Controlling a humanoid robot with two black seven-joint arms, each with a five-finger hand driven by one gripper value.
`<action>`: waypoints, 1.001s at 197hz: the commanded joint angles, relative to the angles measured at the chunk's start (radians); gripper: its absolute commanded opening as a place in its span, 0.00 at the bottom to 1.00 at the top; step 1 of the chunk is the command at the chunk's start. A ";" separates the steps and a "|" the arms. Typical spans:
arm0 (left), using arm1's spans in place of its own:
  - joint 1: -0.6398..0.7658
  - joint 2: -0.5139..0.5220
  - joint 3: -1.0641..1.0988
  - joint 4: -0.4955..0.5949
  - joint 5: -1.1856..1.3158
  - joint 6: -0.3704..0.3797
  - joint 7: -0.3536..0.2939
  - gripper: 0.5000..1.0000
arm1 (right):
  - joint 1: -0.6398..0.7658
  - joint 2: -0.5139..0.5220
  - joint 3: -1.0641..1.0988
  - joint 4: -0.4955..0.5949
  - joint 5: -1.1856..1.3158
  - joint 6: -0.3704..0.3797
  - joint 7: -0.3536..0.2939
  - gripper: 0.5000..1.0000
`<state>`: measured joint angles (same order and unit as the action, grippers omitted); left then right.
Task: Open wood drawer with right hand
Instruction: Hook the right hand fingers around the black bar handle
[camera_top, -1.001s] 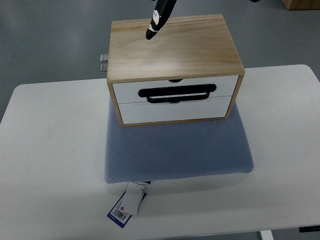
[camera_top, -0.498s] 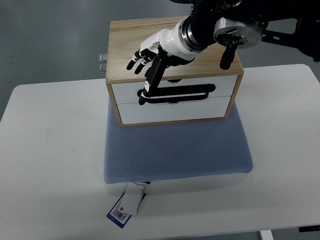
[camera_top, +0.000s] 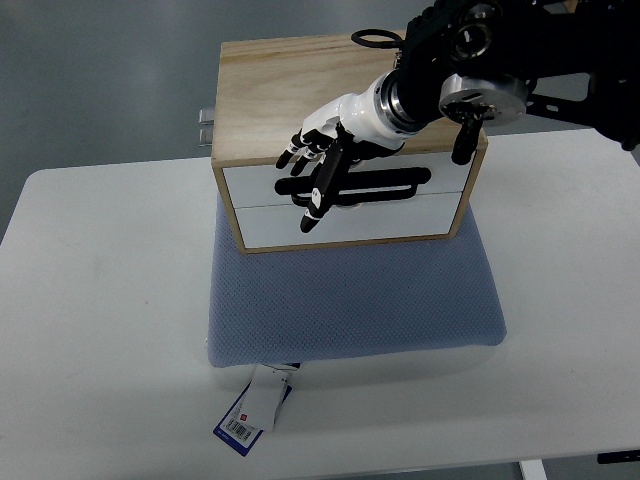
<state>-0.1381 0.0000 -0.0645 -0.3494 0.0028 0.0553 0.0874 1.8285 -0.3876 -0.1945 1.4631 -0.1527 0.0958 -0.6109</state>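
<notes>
Wood drawer (camera_top: 350, 205) sits shut in the front of the wooden box (camera_top: 330, 85), which rests on a blue cushion (camera_top: 355, 300) at the far middle of the white tabletop (camera_top: 100, 300). My right hand (camera_top: 330, 150) hovers over the black handle (camera_top: 355, 186), fingers (camera_top: 300, 152) spread and holding nothing, one long finger pointing down across the handle. I judge the task barely begun: hooking the handle and pulling toward me remain. Left hand is out of sight.
</notes>
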 joint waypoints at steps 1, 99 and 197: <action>0.000 0.000 0.000 0.001 0.000 0.000 0.000 1.00 | -0.024 -0.007 -0.003 -0.004 -0.044 0.007 0.000 0.88; 0.000 0.000 0.002 0.001 0.000 0.000 0.000 1.00 | -0.106 -0.033 -0.008 -0.009 -0.131 0.022 0.000 0.88; 0.000 0.000 0.003 0.003 -0.001 0.000 0.000 1.00 | -0.130 -0.045 -0.003 0.003 -0.131 0.174 0.000 0.88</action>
<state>-0.1380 0.0000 -0.0623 -0.3481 0.0029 0.0553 0.0875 1.6976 -0.4317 -0.1993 1.4604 -0.2867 0.2344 -0.6108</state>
